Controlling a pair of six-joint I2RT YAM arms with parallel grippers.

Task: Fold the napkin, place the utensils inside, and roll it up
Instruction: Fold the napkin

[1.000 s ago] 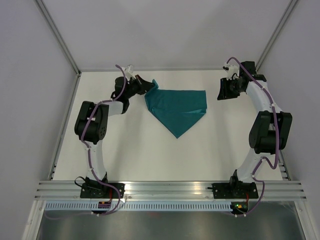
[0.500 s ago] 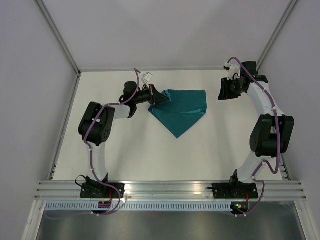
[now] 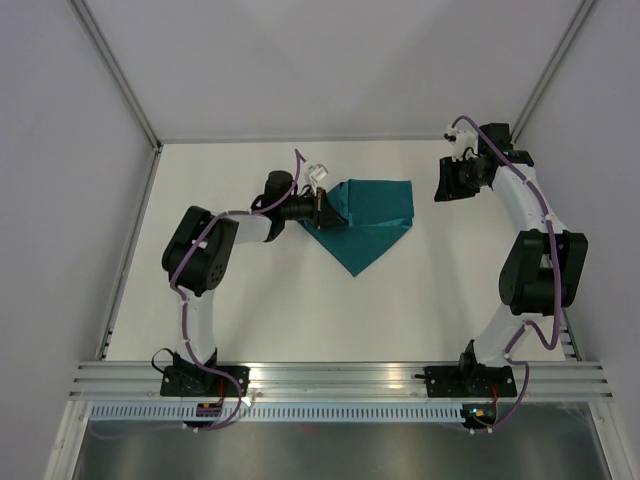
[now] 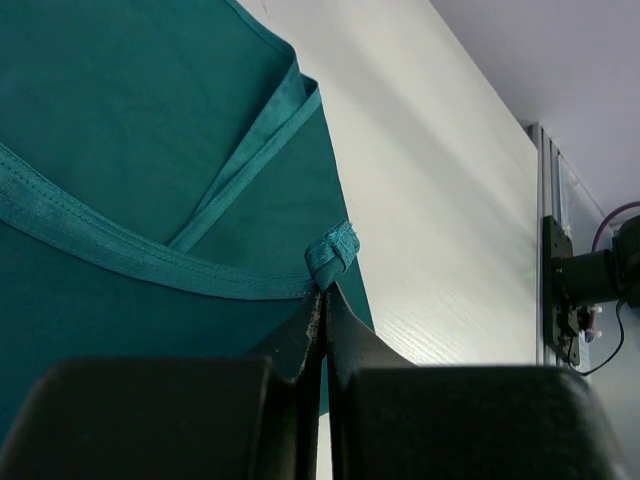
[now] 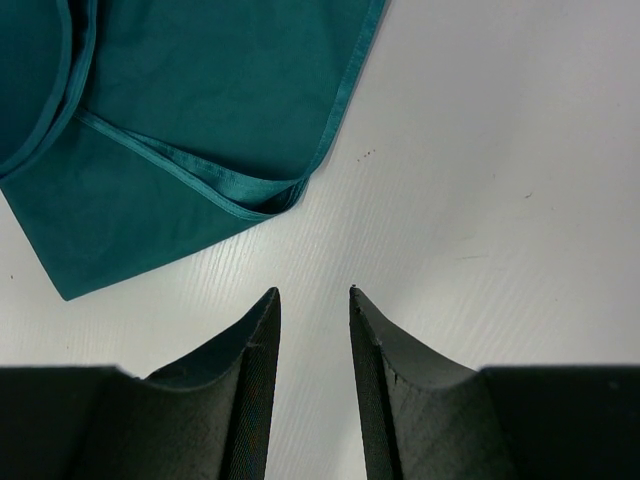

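Observation:
The teal napkin lies partly folded at the back middle of the table, one point facing the near edge. My left gripper hovers over the cloth's left part, shut on a bunched hemmed corner, with layers of napkin spread beyond it. My right gripper is to the right of the cloth, apart from it. Its fingers are open over bare table, with nothing between them, just short of the napkin's folded corner. The utensils are out of view.
The white table is enclosed by pale walls, with slanting frame posts at the back corners. An aluminium rail carrying both arm bases runs along the near edge. The right arm shows far off in the left wrist view.
My left gripper has travelled to the right with the napkin's left corner, drawing it over the rest of the cloth. The right arm has stayed put.

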